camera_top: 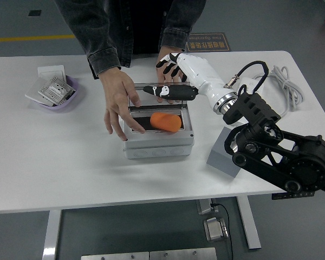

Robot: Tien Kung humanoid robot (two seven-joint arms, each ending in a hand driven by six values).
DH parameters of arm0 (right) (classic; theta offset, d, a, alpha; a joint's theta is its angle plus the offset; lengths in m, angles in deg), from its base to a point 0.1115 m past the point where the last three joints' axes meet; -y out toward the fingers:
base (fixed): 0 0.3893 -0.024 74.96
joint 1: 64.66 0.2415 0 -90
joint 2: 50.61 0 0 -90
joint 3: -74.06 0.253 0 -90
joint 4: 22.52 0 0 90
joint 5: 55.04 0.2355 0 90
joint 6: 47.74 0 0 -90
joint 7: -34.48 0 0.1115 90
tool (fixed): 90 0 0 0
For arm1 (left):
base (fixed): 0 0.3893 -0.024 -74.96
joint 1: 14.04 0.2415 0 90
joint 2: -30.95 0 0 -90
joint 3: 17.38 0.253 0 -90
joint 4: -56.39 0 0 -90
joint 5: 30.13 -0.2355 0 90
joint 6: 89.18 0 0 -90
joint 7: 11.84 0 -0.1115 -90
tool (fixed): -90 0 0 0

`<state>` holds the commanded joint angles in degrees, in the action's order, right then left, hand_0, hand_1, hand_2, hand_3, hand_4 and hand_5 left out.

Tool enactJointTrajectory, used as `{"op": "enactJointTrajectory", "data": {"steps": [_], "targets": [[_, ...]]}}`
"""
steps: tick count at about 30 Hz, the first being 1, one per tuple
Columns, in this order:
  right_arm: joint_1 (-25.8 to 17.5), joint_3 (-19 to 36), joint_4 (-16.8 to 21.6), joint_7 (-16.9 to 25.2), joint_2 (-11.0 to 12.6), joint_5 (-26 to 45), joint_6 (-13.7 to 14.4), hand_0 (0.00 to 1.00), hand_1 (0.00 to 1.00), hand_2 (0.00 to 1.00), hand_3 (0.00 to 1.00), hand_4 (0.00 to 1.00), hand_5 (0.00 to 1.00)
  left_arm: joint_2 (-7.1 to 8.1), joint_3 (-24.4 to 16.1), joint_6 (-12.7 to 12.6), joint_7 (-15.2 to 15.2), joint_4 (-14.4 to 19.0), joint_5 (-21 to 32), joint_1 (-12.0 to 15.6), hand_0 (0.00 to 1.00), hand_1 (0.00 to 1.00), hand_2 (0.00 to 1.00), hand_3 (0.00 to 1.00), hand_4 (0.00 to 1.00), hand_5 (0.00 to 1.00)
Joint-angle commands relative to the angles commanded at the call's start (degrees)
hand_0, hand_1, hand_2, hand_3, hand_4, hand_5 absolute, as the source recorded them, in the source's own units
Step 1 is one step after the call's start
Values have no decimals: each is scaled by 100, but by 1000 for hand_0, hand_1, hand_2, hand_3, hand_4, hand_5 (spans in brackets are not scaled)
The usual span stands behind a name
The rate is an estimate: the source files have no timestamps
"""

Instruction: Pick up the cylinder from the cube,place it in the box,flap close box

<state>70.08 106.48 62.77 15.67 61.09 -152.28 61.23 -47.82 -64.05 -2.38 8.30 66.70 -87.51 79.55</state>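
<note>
A: Take it from the left. What sits at nine o'clock?

B: A purple dish point(69, 95) with small packets in it, and a white pad point(51, 71) just behind. Neither belongs to the task. The robot's left arm is out of view.

A: And the middle of the white table point(70, 162)?

B: The grey box point(158, 138) stands open. A person at twelve o'clock leans over it; one hand point(118, 103) lies spread on the box's left rim, fingertips down on the near left corner. The person's other hand is mostly hidden behind the robot's.

A: Where is the cylinder?

B: The orange cylinder point(166, 122) lies on its side inside the box, toward the right half. Nothing grips it.

A: So placing is done. What is the right hand point(173, 81) doing?

B: It holds nothing, fingers loosely extended. A dark thumb or finger points toward nine o'clock along the clear lid point(160, 93), which stands up at the box's far edge. I judge the closing step is in hand.

A: And further right?

B: A grey cube point(221, 160) at four o'clock of the box, partly under the black arm, then a white power strip point(249, 89) and its cable point(284, 86) at two o'clock.

A: What does the next move call for?

B: Pushing the lid forward and down toward six o'clock until it seats. The person's fingers on the rim would likely have to clear first.
</note>
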Motion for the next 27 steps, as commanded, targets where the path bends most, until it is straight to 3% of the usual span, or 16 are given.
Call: {"op": "enactJointTrajectory", "data": {"steps": [11,12,17,18,20,27], "targets": [[468,-177,-1098,160,-372,379,1,361,504,597,666,998,784,-1,-8,11,14,0,-21,-10,592,624,559,577,480,311],[511,-217,-1192,178,-409,422,14,733,664,643,659,998,804,0,-17,11,16,0,-29,-12,592,622,558,577,480,311],[728,-538,-1712,287,-673,710,107,733,664,643,659,998,804,2,-51,18,31,0,-73,-23,592,622,558,577,480,311],[764,-620,-1818,313,-735,775,129,761,712,695,655,998,814,4,-57,18,32,0,-80,-25,592,621,558,577,479,308],[813,-767,-2019,373,-853,890,178,761,712,695,655,998,814,8,-65,20,37,0,-95,-28,592,621,558,577,479,308],[847,-1051,-2414,521,-1057,1106,313,766,713,699,655,998,817,7,-47,21,34,0,-82,-33,592,620,557,576,478,306]]}}
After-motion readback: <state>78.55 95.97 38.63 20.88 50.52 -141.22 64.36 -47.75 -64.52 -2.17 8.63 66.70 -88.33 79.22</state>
